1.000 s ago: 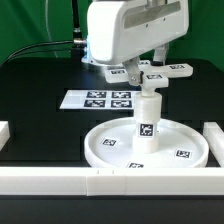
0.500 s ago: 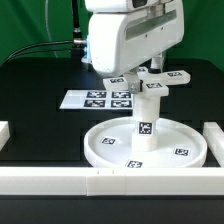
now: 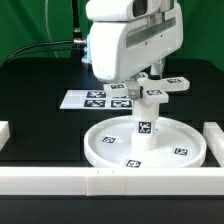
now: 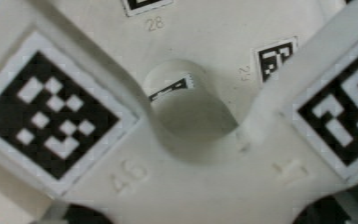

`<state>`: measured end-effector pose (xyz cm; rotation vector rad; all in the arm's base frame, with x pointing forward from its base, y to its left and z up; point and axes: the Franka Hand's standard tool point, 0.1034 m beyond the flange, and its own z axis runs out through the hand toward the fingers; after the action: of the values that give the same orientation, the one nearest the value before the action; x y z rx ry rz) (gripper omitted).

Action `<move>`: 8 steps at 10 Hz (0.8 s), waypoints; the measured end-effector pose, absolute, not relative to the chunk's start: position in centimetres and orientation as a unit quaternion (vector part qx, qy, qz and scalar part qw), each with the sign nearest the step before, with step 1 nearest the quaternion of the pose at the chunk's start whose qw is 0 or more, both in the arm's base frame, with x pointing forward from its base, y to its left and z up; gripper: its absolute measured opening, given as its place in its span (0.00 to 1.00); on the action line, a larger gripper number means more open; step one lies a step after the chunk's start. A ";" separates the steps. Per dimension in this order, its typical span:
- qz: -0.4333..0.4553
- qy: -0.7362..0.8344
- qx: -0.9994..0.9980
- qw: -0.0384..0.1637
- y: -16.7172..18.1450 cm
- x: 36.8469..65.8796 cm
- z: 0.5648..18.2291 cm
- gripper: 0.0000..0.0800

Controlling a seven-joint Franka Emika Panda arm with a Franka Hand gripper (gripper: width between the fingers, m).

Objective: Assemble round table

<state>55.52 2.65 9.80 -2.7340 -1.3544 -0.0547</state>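
Observation:
The large rimmed round disc (image 3: pixel 100 150) lies on the black table with the short cylindrical leg (image 3: pixel 144 128) standing upright at its centre. My gripper (image 3: pixel 143 82) is shut on the cross-shaped foot (image 3: pixel 170 85) and holds it level right at the leg's top. I cannot tell whether the two touch. In the wrist view the foot (image 4: pixel 194 170) fills the frame with large tags on its arms. The leg (image 4: pixel 190 120) shows in the gap between two of its arms, with the disc (image 4: pixel 211 40) beyond. My gripper (image 4: pixel 197 218) shows there only as dark finger corners at the frame's edge.
The marker board (image 3: pixel 100 98) lies flat behind the disc. White border rails run along the front (image 3: pixel 60 180), at the exterior view's right (image 3: pixel 215 135) and at its left (image 3: pixel 3 133). A green backdrop stands behind.
My gripper has carried the foot down toward the leg's top. Disc and leg have not moved.

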 end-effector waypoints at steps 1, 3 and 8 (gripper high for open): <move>-0.017 -0.443 -0.895 0.045 2.6 55.5 9.8 0.56; -0.017 -0.443 -0.895 0.045 2.6 55.5 9.8 0.56; -0.017 -0.439 -0.897 0.045 2.6 55.5 9.8 0.56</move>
<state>55.52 2.65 9.81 -2.7398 -1.3408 -0.0525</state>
